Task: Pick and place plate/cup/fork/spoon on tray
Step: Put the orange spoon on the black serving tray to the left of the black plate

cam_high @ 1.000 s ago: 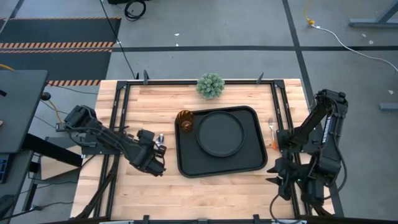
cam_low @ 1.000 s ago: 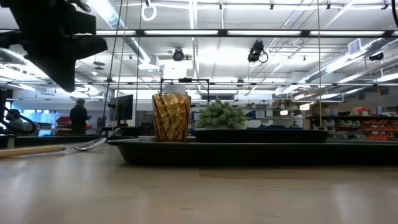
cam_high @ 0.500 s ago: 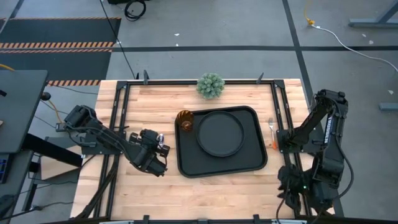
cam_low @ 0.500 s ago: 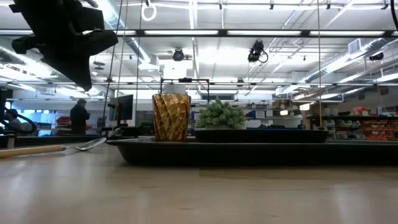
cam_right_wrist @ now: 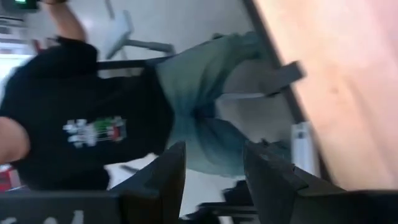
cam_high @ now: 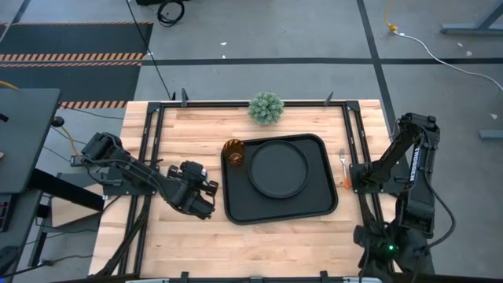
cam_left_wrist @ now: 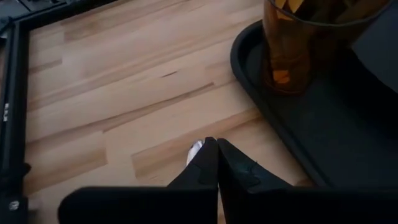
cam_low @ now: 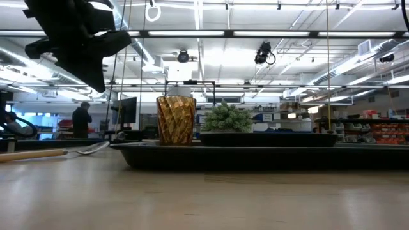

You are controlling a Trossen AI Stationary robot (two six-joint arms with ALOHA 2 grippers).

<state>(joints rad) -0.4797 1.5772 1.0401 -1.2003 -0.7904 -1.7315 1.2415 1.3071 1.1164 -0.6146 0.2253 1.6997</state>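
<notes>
My left gripper (cam_high: 200, 206) hangs above bare wood just left of tray (cam_high: 236, 214), fingers (cam_left_wrist: 205, 163) pressed together on nothing, spoon (cam_left_wrist: 195, 149) on table below; only silver tip shows past fingertips. Spoon likely light, stiff, slick metal, apt to pivot in pinch; better hold is mid-handle. Plate (cam_high: 278, 168) sits in tray, cup (cam_high: 233, 152) at its far-left corner. Fork (cam_high: 343, 168) lies on wood right of tray: thin, flat, hard to get under; take across orange handle. My right gripper (cam_right_wrist: 211, 163) moving off table's near-right edge, fingers apart, empty, person beyond.
</notes>
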